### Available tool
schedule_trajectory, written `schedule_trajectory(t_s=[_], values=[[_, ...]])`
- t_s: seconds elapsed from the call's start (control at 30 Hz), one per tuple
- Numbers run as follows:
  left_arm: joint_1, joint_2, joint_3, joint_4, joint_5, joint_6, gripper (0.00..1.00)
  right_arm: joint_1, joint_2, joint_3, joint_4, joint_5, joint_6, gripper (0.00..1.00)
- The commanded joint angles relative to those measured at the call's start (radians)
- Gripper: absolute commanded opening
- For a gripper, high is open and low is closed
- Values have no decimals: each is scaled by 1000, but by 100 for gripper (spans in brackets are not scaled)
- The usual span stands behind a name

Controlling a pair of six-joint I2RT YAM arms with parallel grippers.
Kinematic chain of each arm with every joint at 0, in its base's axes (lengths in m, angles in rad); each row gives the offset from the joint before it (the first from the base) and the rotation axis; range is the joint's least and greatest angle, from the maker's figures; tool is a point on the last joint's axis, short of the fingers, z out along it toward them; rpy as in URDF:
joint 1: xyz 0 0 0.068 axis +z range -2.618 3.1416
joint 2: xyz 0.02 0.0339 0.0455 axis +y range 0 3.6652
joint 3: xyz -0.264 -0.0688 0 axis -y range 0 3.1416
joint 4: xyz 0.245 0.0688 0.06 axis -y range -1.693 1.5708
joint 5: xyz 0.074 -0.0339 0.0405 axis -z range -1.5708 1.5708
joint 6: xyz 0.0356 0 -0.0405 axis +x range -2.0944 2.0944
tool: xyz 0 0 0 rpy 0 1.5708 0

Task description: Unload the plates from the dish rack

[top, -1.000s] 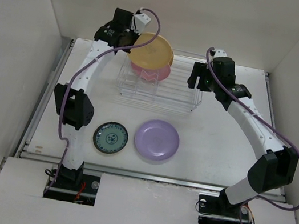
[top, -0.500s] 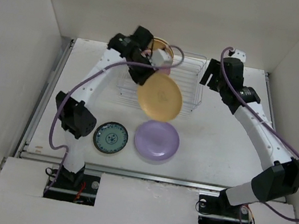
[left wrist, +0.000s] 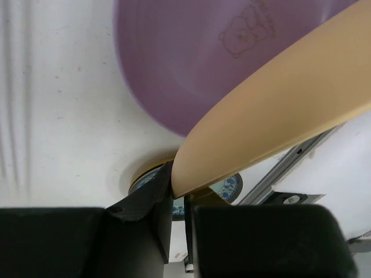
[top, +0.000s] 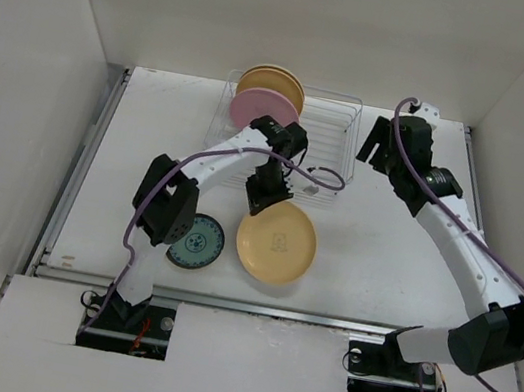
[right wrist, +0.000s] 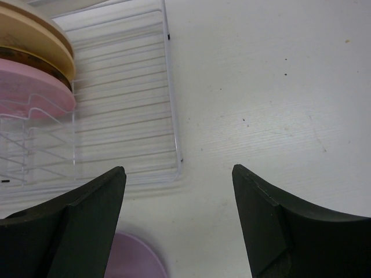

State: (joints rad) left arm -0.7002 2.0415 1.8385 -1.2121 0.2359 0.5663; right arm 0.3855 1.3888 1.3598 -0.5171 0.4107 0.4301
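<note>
Nearest the arm bases, a small teal patterned plate (top: pixel 195 241) lies flat on the white worktop (top: pixel 381 268), partly covered by the left arm (top: pixel 164 204). Just beside it, a tan plate (top: pixel 277 243) is held over a lavender plate (left wrist: pixel 191 63), hiding it from the overhead view. The left gripper (left wrist: pixel 178 200) is clamped on the tan plate's far rim, pinching the edge. In the wrist view the plate tilts above the lavender one, and whether they touch cannot be told. The step in hand looks like stacking. It would go best by lowering the free edge first, levelling until the tan plate sits centred, then parting the fingers and backing out without dragging it. Farther back, the wire dish rack (top: pixel 335 128) holds a pink plate (top: pixel 260 110) upright, with a cream plate (right wrist: pixel 32 35) behind it and a dark rim showing between them. The right gripper (right wrist: pixel 177 171) hovers near the rack's right end, fingers wide apart and holding nothing.
</note>
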Motion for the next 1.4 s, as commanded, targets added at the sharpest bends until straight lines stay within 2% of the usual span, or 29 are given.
schedule_trajectory(t_s=[0.0,0.13,0.23,0.27,0.3,0.57,0.73,0.83,0.87,0.93,0.97,1.0,1.07,1.1,1.13,1.23,1.37], values=[[-2,60,109,-56,-26,-51,0,-2,-66,-18,25,13,-2,80],[-2,189,260,-205,43,-66,0,-2,-88,-42,25,4,-14,80],[-22,192,226,-222,40,-19,5,-2,-88,-51,34,4,-24,80],[-22,181,214,-222,31,-10,17,-2,-88,-51,34,4,-33,80],[-22,181,214,-233,31,0,25,-2,-97,-51,34,4,-33,80],[-13,172,314,-319,11,-11,55,-2,-88,-51,52,-26,-53,80],[17,157,376,-365,57,-31,56,-2,-88,-51,71,-58,-63,80],[68,106,401,-374,104,-43,56,-2,-70,-33,118,-87,-111,80],[115,64,401,-374,117,-55,56,-2,-60,-10,153,-119,-125,83],[177,8,378,-325,141,-75,56,-2,-5,33,189,-182,-180,83],[212,-54,358,-301,141,-88,56,-2,27,63,202,-287,-206,83],[284,-90,308,-268,141,-115,56,-2,111,146,212,-352,-232,83],[359,-156,248,-150,126,-150,56,-2,217,247,200,-478,-293,83],[430,-212,219,-106,126,-175,58,-2,277,362,171,-556,-307,83],[459,-231,168,-24,117,-224,58,10,391,421,155,-556,-317,83],[539,-254,121,75,85,-298,59,24,565,582,176,-556,-327,83],[562,-187,134,189,42,-388,62,61,711,706,268,-596,-369,81]])
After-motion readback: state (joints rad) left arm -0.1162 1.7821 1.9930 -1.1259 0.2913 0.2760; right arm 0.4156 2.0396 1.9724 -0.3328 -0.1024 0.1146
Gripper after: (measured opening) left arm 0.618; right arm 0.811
